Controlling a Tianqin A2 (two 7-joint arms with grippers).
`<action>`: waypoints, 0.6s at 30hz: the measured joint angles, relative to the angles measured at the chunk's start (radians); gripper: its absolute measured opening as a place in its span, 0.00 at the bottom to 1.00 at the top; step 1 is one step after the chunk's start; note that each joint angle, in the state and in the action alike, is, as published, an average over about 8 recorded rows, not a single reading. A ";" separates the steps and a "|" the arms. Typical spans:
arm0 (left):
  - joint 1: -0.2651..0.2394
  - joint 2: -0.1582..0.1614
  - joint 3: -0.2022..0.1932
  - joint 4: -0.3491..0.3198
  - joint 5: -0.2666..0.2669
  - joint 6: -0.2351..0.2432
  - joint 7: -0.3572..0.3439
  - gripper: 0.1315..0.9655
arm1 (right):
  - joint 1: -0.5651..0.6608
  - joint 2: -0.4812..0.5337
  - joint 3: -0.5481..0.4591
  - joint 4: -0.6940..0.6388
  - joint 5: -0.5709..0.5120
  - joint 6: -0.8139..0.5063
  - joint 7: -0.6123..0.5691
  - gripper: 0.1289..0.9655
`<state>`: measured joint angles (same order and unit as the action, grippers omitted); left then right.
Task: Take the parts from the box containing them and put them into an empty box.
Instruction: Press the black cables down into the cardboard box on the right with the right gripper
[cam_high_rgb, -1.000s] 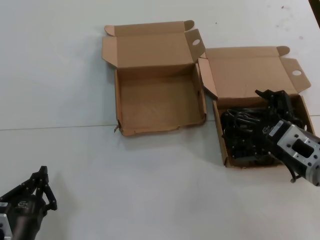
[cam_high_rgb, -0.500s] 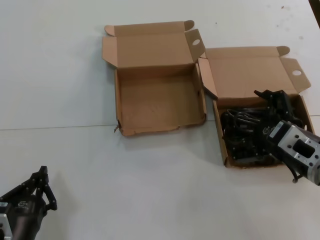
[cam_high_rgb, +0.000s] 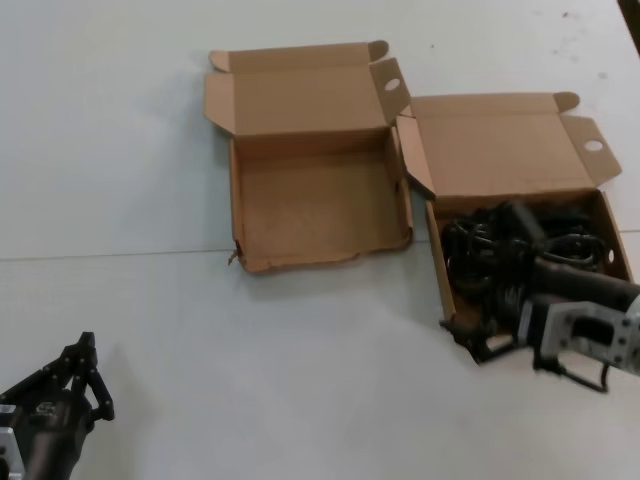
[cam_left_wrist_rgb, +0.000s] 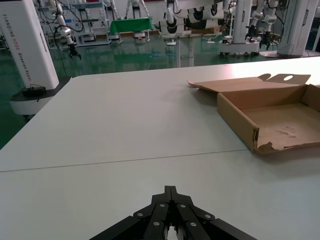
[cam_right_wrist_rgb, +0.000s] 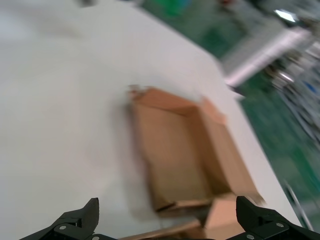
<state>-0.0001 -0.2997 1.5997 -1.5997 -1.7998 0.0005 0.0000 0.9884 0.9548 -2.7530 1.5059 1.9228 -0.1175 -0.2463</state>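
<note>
Head view: empty box (cam_high_rgb: 318, 205), torn near-left corner, lies on table (cam_high_rgb: 120, 150); box containing them (cam_high_rgb: 438, 262) sits just to its right, w/ black parts (cam_high_rgb: 505, 250) inside. Right gripper (cam_high_rgb: 478, 338) at that box's near-left corner. Left gripper (cam_high_rgb: 85, 378) parked near table's near-left edge.

Left wrist view: left gripper (cam_left_wrist_rgb: 171, 226) fingers closed together; empty box (cam_left_wrist_rgb: 272, 117) well apart.

Right wrist view: right gripper (cam_right_wrist_rgb: 170, 220) fingers spread wide, holding nothing; empty box (cam_right_wrist_rgb: 175, 152) beyond.

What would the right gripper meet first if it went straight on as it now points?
Probably the empty box: the right gripper points at its near corner, open jaws framing it, with bare table alongside. Depth is unclear.
</note>
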 joint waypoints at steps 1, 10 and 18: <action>0.000 0.000 0.000 0.000 0.000 0.000 0.000 0.03 | 0.008 0.000 0.000 -0.003 -0.044 -0.031 0.000 1.00; 0.000 0.000 0.000 0.000 0.000 0.000 0.000 0.03 | 0.053 -0.012 0.000 -0.030 -0.249 -0.177 0.000 1.00; 0.000 0.000 0.000 0.000 0.000 0.000 0.000 0.03 | 0.064 -0.015 0.000 -0.031 -0.259 -0.195 0.000 1.00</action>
<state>-0.0001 -0.2997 1.5997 -1.5997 -1.7999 0.0005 0.0000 1.0522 0.9398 -2.7529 1.4748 1.6634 -0.3123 -0.2463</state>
